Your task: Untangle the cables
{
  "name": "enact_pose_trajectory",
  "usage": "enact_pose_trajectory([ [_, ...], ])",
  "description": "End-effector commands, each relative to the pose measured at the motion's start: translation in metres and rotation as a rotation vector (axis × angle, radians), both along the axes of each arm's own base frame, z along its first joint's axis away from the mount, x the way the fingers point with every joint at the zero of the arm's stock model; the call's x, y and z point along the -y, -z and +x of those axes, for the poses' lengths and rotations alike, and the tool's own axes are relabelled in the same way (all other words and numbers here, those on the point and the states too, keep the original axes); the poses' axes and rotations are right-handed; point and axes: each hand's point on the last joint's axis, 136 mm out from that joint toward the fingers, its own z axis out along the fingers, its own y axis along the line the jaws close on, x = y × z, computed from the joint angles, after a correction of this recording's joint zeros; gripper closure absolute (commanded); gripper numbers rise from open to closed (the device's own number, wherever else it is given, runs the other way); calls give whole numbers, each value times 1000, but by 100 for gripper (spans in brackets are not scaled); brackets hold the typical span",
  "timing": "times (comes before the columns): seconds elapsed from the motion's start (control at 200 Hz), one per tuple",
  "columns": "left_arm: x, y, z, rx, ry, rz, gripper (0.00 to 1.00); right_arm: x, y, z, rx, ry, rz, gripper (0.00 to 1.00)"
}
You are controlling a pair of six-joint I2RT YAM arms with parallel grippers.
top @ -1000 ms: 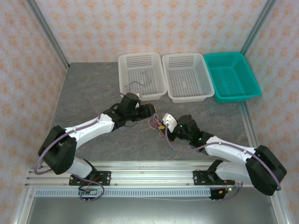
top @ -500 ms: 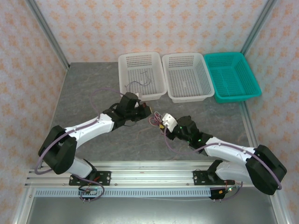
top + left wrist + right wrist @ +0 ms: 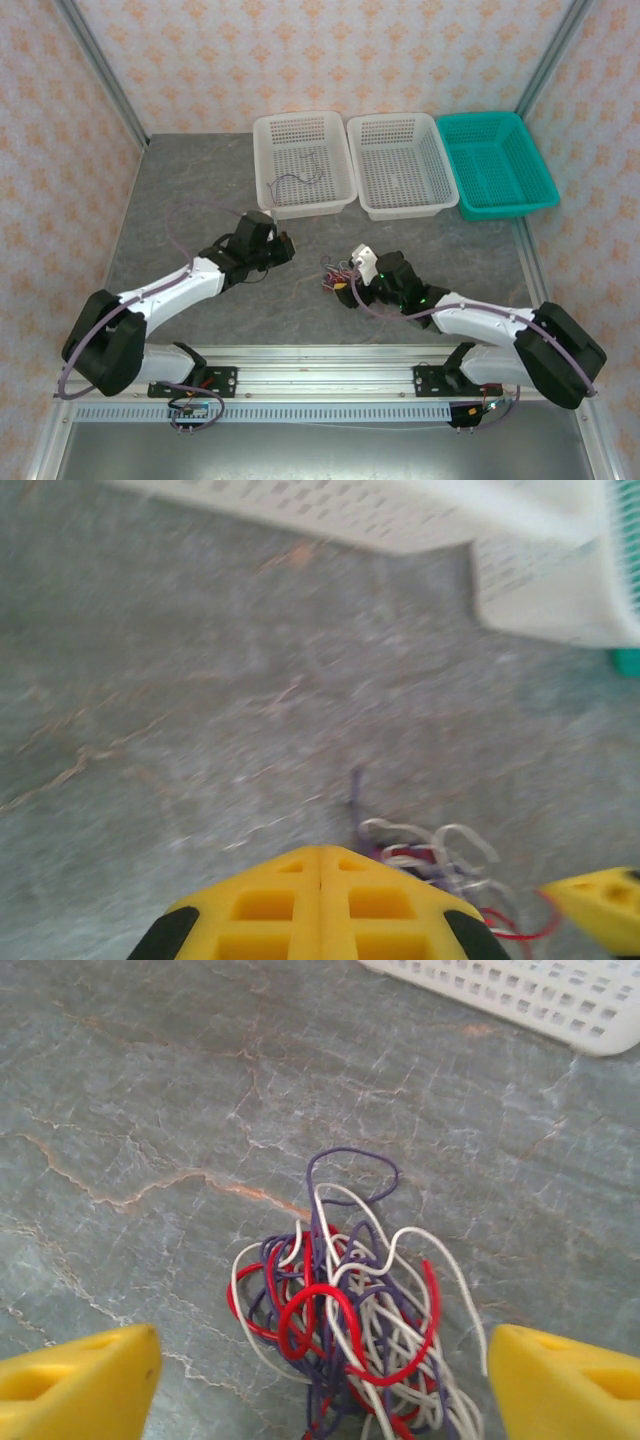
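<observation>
The cables (image 3: 350, 1310) lie in one tangle of red, white and purple wires on the grey table, also seen in the top view as cables (image 3: 332, 272). My right gripper (image 3: 320, 1385) is open, its yellow fingers (image 3: 80, 1380) standing wide on either side of the tangle's near end, touching nothing. In the top view my right gripper (image 3: 346, 284) sits just right of the bundle. My left gripper (image 3: 320, 852) is shut, tips pressed together with nothing visible between them, and the cables (image 3: 430, 850) are just to its right. My left gripper (image 3: 282, 250) is left of the tangle.
Three baskets stand along the back: a white basket (image 3: 262, 160) holding one thin dark wire (image 3: 298, 180), a second white basket (image 3: 400, 118), and a teal basket (image 3: 480, 117). Patterned walls enclose the table.
My right gripper has opened and let go of the tangle, which now rests on the table. My left gripper has shut and pulled back to the left, away from the bundle.
</observation>
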Motion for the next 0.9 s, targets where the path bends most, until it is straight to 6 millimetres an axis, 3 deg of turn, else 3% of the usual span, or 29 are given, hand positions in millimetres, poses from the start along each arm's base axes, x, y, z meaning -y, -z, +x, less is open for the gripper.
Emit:
enact_pose_trajectory([
  [0.0,11,-8,-1,71,60,31,87,8,-42,21,-48,217,152,8],
  [0.115,31,-24,-7,145,162,66,70,35,-42,42,-232,443,259,9],
  [0.235,51,-33,-12,161,248,106,66,67,-16,51,-464,647,341,29],
  [0.31,67,-34,-15,165,312,143,66,72,1,46,-561,677,319,34],
  [0.415,86,-26,-18,142,360,186,66,64,14,35,-655,638,278,36],
  [0.606,87,-5,-7,85,309,243,64,51,26,24,-772,602,293,45],
  [0.781,97,9,0,-1,266,213,60,17,39,14,-861,525,311,47],
  [0.826,101,10,2,-8,258,186,59,12,45,12,-857,514,272,54],
  [0.896,102,14,3,-27,238,162,59,18,54,14,-830,549,212,73],
])
